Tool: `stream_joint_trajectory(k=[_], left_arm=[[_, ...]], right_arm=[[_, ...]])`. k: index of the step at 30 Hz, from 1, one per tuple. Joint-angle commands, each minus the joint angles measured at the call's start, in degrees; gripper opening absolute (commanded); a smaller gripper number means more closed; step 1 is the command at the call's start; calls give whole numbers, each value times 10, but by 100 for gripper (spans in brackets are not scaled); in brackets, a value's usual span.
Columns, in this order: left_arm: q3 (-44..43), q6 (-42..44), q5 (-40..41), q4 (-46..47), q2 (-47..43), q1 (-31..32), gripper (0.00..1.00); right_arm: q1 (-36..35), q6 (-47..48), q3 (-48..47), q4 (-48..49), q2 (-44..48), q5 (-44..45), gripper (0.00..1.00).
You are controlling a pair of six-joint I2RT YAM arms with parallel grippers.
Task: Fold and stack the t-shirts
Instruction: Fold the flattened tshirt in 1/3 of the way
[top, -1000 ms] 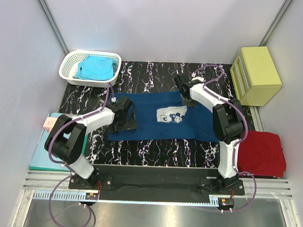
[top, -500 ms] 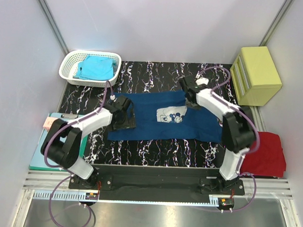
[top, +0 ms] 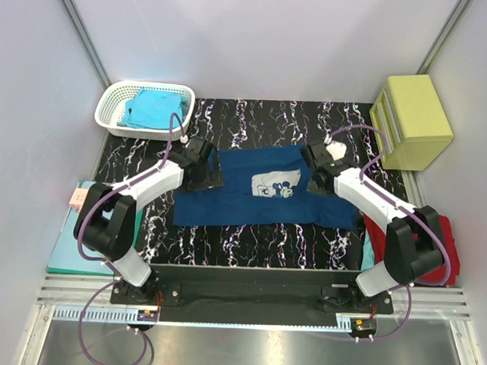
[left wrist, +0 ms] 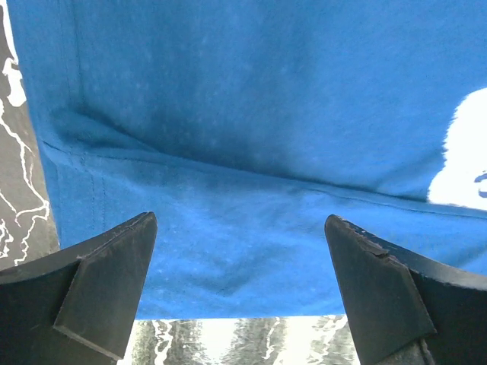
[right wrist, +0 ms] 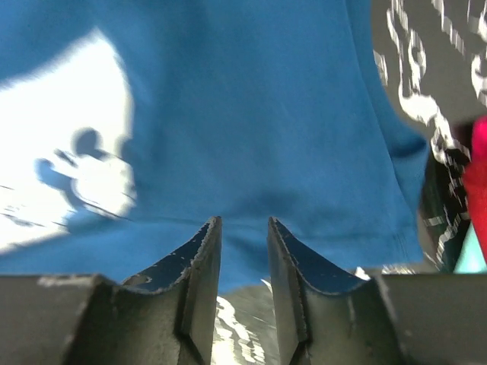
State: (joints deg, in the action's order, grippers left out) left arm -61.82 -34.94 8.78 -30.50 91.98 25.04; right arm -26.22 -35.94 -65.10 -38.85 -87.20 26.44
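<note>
Evidently already being folded: found the navy t-shirt (top: 251,207) partly folded and face up at the centre of the bench (top: 253,123), pale chest print (top: 275,184) uppermost. Noted a turquoise tee (top: 154,107) heaped in the white basket (top: 110,114) at 10 o'clock and a red tee (top: 421,245) lying at 4 o'clock, beside the right arm.

Observed the left gripper (top: 203,155) poised over the navy shirt's 8 o'clock part, fingers (left wrist: 106,281) spread to the full and holding nothing. Confirmed this in its wrist view, with blue cloth and a stitched seam framed between them. Observed the right gripper (top: 317,173) over the near edge toward 4 o'clock, fingers (right wrist: 194,266) drawn near together but parted by a narrow gap, with nothing pinched. Saw the shirt's edge and bare bench through that gap.

Judged the garment light, limp and inclined to wrinkle and drag, unlikely to keep any shape once lifted. Recommended taking hold at the two far corners, pinching both layers together close to the edge, and lifting both sides evenly to avoid bunching or a skewed fold. Judged folding already begun.
</note>
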Motion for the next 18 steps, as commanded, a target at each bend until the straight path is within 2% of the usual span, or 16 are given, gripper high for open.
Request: stream_joint_trajectory(k=[1, 6, 9, 13, 18], left_arm=[[-36, 18, 9, 9, 13, -13, 99], [-202, 51, 31, -53, 92, -40, 99], [-261, 46, 14, -70, 122, -74, 99], [-309, 55, 1, -78, 164, -105, 99], [-360, 73, -7, -93, 232, -125, 99]], right_arm=[[-4, -5, 24, 21, 14, 8, 40], [48, -1, -131, -17, -85, -10, 39], [92, -5, -204, -28, -143, -27, 39], [133, -3, -291, -28, -231, -38, 39], [137, 30, -433, -49, -347, -39, 38]])
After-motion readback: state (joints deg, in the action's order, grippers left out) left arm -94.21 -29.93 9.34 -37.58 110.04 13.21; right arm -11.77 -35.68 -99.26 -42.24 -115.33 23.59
